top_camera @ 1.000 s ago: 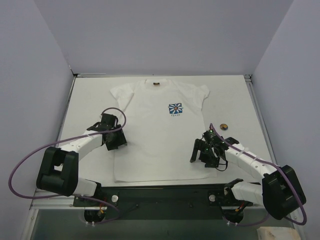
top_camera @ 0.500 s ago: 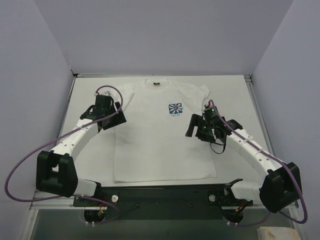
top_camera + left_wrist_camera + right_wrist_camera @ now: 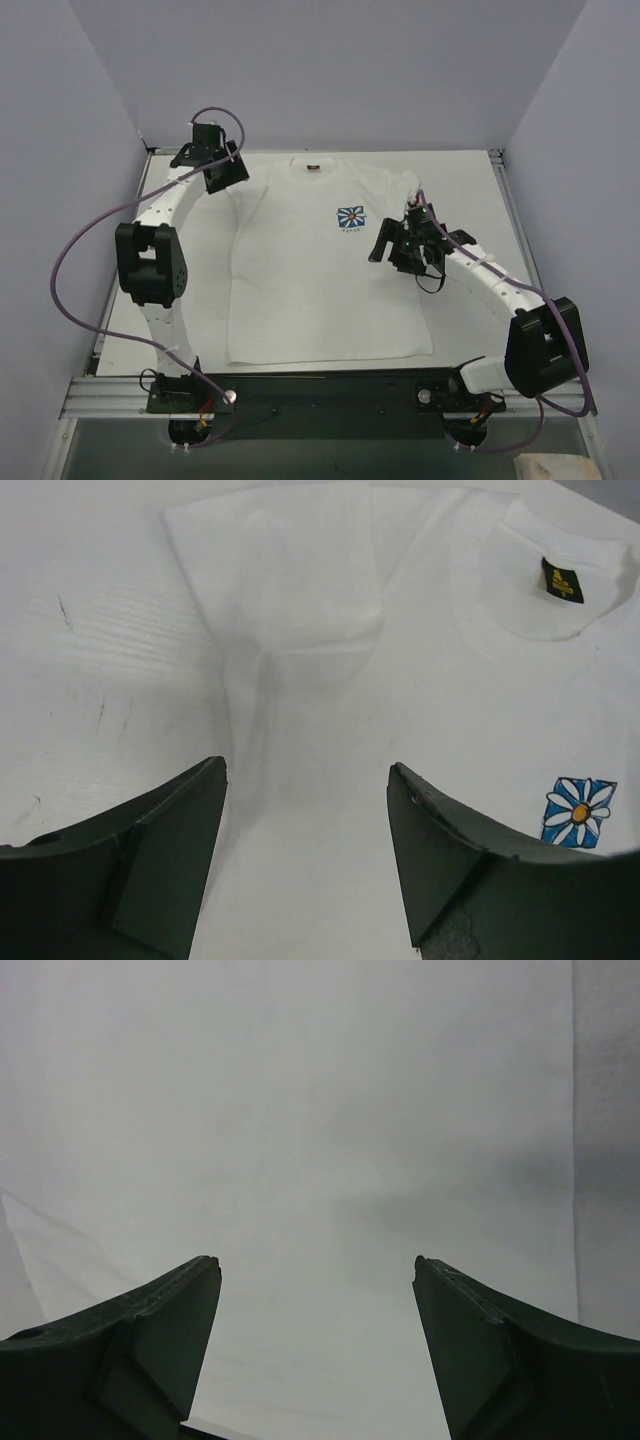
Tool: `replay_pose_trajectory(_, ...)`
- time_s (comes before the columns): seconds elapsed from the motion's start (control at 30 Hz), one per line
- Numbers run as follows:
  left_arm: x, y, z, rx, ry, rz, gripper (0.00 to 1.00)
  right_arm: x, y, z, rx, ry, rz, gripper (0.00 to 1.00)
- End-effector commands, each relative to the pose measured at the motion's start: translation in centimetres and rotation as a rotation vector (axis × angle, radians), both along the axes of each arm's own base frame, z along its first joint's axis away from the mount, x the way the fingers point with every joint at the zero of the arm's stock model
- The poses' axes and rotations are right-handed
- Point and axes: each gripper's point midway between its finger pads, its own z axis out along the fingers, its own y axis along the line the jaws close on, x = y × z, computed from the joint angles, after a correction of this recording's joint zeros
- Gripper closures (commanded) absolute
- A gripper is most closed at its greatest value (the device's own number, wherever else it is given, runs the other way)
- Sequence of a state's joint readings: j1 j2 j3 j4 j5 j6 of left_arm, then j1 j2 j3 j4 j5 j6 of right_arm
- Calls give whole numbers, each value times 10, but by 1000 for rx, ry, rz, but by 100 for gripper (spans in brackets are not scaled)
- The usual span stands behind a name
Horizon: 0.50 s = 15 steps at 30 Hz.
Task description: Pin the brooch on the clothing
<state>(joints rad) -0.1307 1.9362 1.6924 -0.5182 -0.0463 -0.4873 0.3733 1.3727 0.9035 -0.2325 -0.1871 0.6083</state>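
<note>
Top external view: a white T-shirt [image 3: 320, 290] lies flat on the pale table [image 3: 470, 200], collar at the far side and hem toward the arms. A small blue daisy print [image 3: 350, 218] sits on the chest, right of centre.

The left arm reaches far out, and the left gripper [image 3: 228, 172] hangs over the shirt's far-left sleeve [image 3: 240, 185]. From its wrist camera the left gripper [image 3: 307, 770] has its fingers spread wide with nothing between them. Below lie the folded sleeve [image 3: 290, 590], the black collar label [image 3: 562, 579] and most of the daisy print [image 3: 578, 812].

The right gripper [image 3: 388, 246] hovers above the shirt just right of the print. In the right wrist view the right gripper [image 3: 317, 1265] is spread too, holding nothing, over plain white cloth.

I cannot make out the brooch in any view, so I cannot tell where it lies.
</note>
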Motion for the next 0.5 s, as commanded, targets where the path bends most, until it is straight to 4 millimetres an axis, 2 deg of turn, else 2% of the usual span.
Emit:
replay_pose_trajectory(0.0,27,13,-7,8,32,-6,26,-11,-8,-22,0,56,-8,20)
replay_pose_trajectory(0.07,35,16,-26,-4,65,-6,28,-13,-12,-29,3,69,-16,21)
replay_pose_trajectory(0.2,51,7,-37,-49,67,-34,31,-24,-17,-49,4,117,-29,21)
replay_pose_trajectory(0.27,53,5,-53,-54,95,-39,33,-29,-18,-57,4,134,-34,21)
replay_pose_trajectory(0.33,57,4,-57,-56,100,-39,34,-34,-19,-62,6,152,-41,21)
replay_pose_trajectory(0.47,56,-1,-79,-76,145,-53,36,-37,-20,-67,4,161,-44,21)
